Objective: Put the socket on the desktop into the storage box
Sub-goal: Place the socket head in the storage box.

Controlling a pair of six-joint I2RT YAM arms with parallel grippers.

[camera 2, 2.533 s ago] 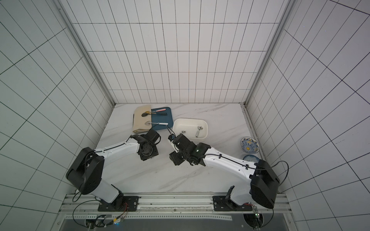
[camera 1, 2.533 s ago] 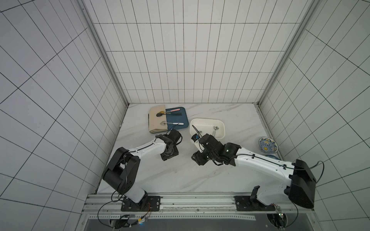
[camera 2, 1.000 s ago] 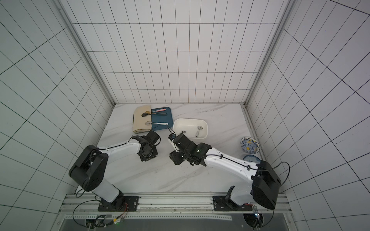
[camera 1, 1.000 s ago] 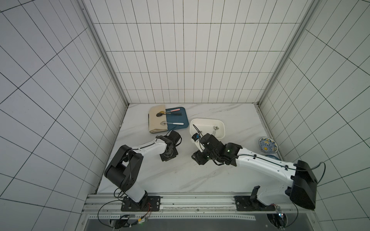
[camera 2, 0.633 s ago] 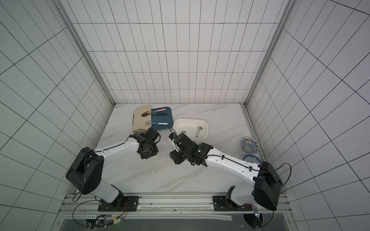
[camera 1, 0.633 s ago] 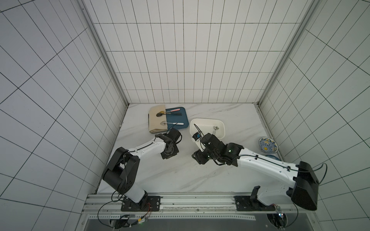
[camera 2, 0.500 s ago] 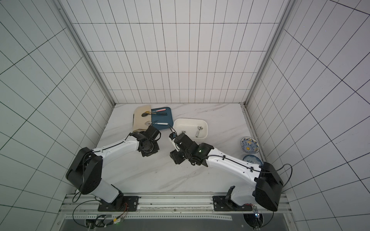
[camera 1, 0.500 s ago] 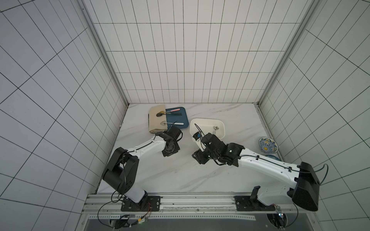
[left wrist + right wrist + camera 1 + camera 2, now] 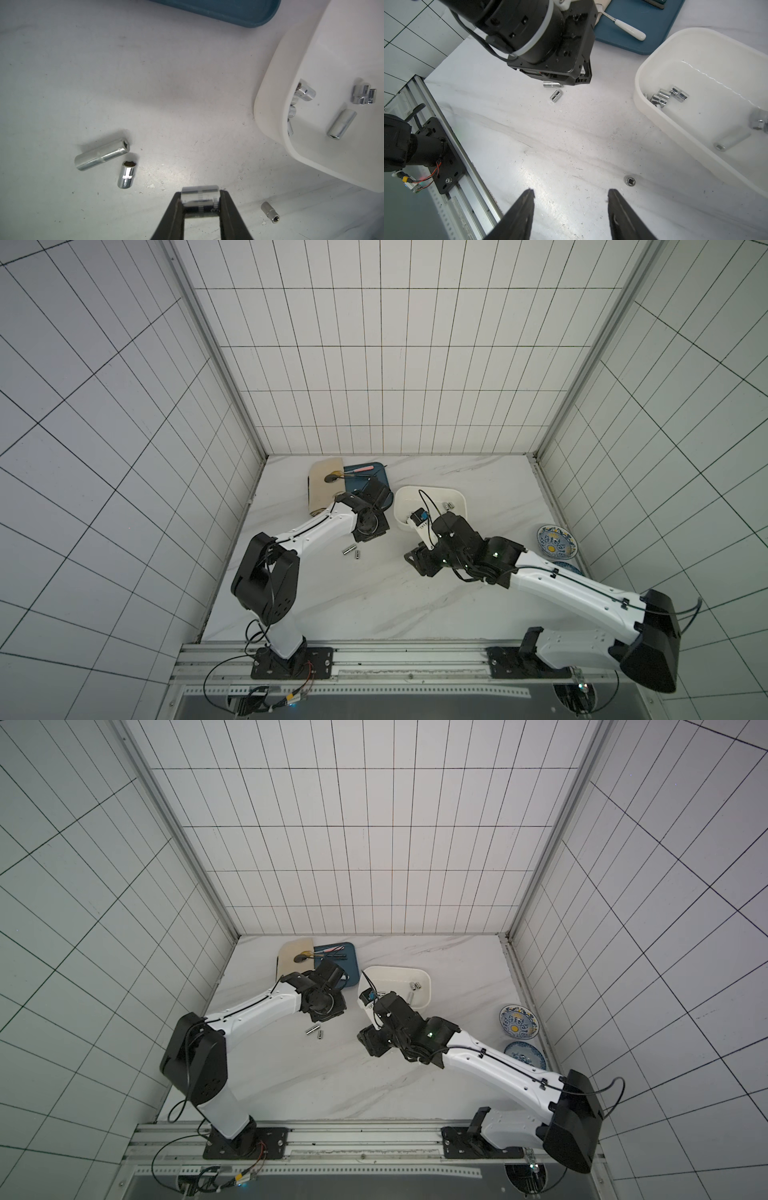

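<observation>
Marble desktop (image 9: 374, 605) fills the lower centre of both top views. The storage box (image 9: 457, 492), a white tub, sits right of centre, and several boxed sockets (image 9: 340, 124) already lie in it.

The left gripper (image 9: 200, 204), at bottom centre of the left wrist view, is clamped across a stubby chrome socket (image 9: 199, 194). It hangs over bare desktop; the box is at the right edge of that frame, near but not under the jaws. I judge the step to be the carry to the box. The next move calls for crossing the near rim high enough to clear the wall, then releasing over the box floor.

The right gripper (image 9: 571, 193), at the bottom of the right wrist view, has its jaws spread with nothing between them.

Loose on the desktop are a long socket (image 9: 101, 154), a short socket (image 9: 127, 174) just beside it, and a small socket (image 9: 270, 213) apart from them, near the box wall.

View notes: only the left wrist view shows the grip. In both top views the arm hides the held socket. There I find the long and short sockets as specks, but not the small one.
</observation>
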